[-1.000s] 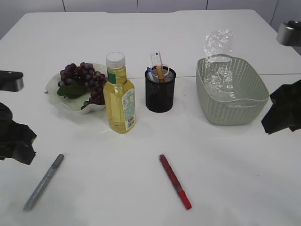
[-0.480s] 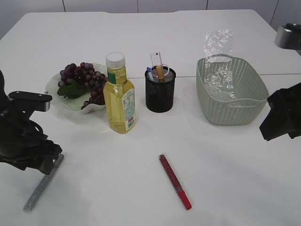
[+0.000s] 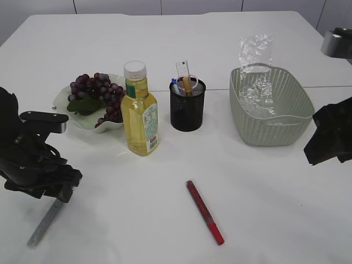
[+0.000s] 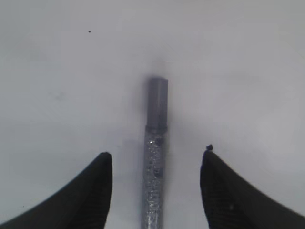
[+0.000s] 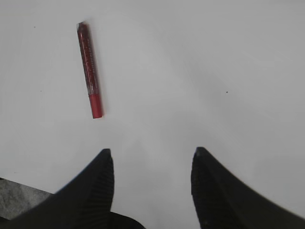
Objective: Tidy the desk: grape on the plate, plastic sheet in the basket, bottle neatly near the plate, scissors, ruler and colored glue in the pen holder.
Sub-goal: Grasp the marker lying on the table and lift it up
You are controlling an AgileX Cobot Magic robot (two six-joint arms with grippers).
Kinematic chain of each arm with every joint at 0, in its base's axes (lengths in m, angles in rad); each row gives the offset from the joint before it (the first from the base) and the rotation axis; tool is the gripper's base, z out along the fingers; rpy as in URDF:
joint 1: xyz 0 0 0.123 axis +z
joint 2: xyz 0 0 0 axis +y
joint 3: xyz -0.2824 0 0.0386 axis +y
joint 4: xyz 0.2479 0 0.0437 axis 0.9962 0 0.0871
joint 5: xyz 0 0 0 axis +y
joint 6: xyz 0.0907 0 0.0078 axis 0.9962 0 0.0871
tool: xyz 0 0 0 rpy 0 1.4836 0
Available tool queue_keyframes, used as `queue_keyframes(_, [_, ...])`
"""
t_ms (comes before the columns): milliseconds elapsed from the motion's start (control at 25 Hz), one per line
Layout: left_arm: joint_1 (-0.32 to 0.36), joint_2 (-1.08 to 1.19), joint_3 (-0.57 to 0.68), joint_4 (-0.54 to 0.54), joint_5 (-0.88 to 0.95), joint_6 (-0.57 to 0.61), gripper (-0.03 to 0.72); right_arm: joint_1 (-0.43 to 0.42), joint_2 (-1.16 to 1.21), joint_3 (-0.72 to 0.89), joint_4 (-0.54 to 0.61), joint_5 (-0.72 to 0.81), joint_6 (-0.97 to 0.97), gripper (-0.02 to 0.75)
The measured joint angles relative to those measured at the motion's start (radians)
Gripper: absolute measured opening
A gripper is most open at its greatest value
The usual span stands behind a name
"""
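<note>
— while your left gripper (image 4: pixel 156 191) hangs low over the table (image 3: pixel 264 192), how do its jaws stand?
— spread wide, one on each side of the silver glue pen (image 4: pixel 155 162), touching nothing; the pen's cap points to twelve o'clock in your left wrist view.
— and your right gripper (image 5: pixel 151 186)?
— parted too, holding nothing, with the red glue pen (image 5: pixel 90 69) lying at ten o'clock from it.
— the rest?
— grapes (image 3: pixel 94 91) sit on the plate (image 3: pixel 107 126), the bottle (image 3: pixel 139 113) stands just beside it, the pen holder (image 3: pixel 187 106) has ruler and scissors in it, and the plastic sheet (image 3: pixel 254 60) is in the basket (image 3: pixel 275 129).
</note>
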Motion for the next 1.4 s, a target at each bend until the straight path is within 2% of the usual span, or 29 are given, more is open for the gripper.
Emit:
queue_keyframes(520, [0.000,0.087,-0.002,0.000,-0.011,-0.002,0.426,0.000,0.000,0.000,-0.002,0.000,0.000,0.387])
queue_keyframes(880, [0.000,0.104,-0.006,0.006,0.000,0.010,0.300,0.000,0.000,0.000,-0.002,0.000,0.002,0.386])
queue_keyframes(1120, [0.000,0.108,-0.014,0.008,0.023,0.025,0.106,0.000,0.000,0.000,-0.002,0.000,0.002,0.386])
queue_keyframes(1400, [-0.015,0.100,-0.014,0.003,0.029,0.028,0.083,0.000,0.000,0.000,-0.002,0.000,0.002,0.386])
